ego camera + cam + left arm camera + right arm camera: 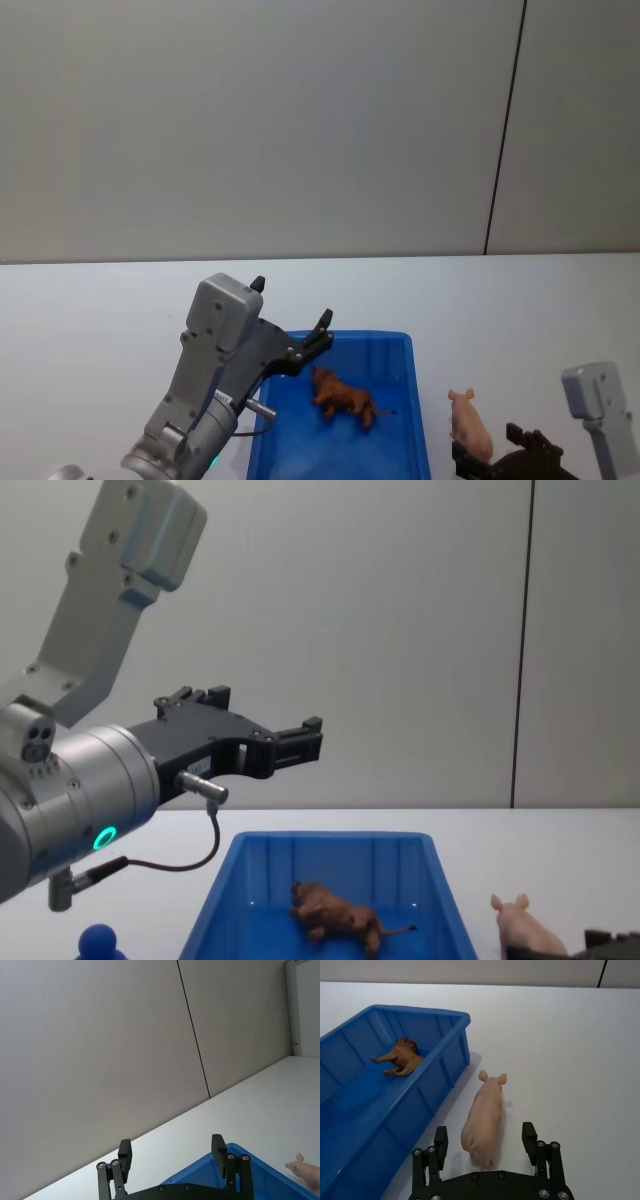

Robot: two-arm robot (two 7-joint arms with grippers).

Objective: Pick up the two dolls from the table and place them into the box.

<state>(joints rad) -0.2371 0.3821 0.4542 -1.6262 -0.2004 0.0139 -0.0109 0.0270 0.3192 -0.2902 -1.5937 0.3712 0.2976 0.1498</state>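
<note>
With the lion (343, 398) laid in the box (375, 336) under the open left end effector (171, 1142), the pig (484, 1115) on the desk (560, 1035) beside it is framed by the wide-open right end effector (485, 1131), so closing is probably needed next.

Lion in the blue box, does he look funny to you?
A bit: the lion lies tipped on its side in the box, legs sticking out, not standing. Nothing looks broken. The pig stands upright on the table beside the box.

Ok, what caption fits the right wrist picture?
Open right tool at the pink pig; brown lion lies in the blue box.
</note>
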